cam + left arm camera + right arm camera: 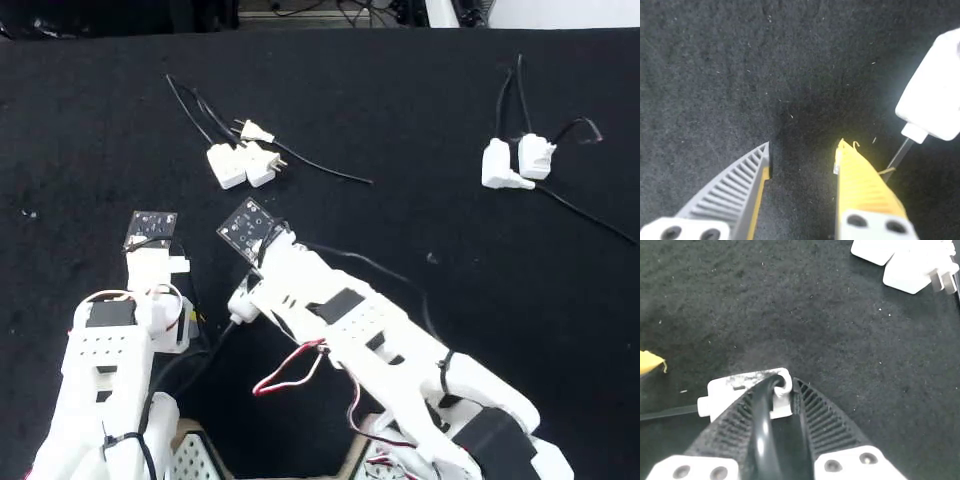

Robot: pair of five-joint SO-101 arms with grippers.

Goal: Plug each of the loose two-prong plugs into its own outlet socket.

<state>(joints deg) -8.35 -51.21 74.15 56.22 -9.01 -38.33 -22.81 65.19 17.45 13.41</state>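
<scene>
My right gripper (786, 384) is shut on a plug's thin black cord, over a white socket block (740, 390) whose own cord trails off sideways. The same socket block lies just beside my left gripper (802, 147), which stands open over bare black cloth with nothing between its fingers. In the high view both grippers sit close together left of centre, the left (150, 235) and the right (250, 232). Beyond them lie two white blocks (243, 165) side by side, one with prongs (945, 281), and a small two-prong plug (257, 131).
A second pair of white blocks (516, 164) with black cords lies at the far right of the black table (400, 90). Thin black cables (320, 168) run from the near cluster. Open cloth lies between the two clusters.
</scene>
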